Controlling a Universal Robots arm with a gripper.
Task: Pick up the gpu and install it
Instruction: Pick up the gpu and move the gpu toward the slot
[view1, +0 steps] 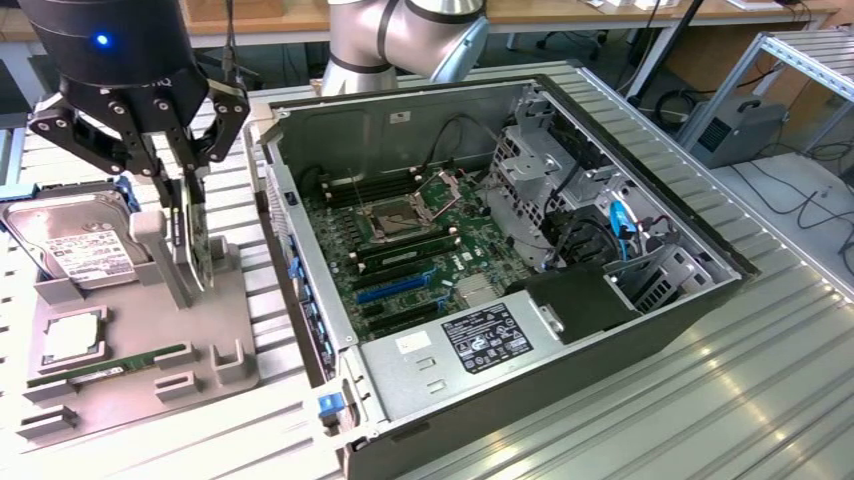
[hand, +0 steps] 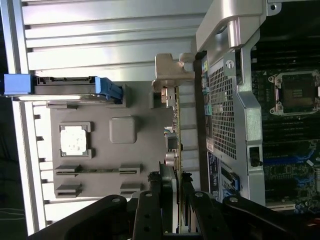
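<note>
**Clamped above its holder: the gpu (view1: 191, 255)**

At frame left, the gpu is held edge-on above the grey holder (view1: 220, 292), its top edge clamped by the gripper (view1: 184, 182). The open case (view1: 667, 330) is seen at right. Light, stiff and fragile, it is judged best held across bare board.

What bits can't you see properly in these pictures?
Thin dark expansion card: edge-on in both views, so its flat faces are hidden.
Silver hard drive with white label: exterior view, print too small to read.
Open metal computer case: exterior view's bottom edge cuts off its near corner.
</note>
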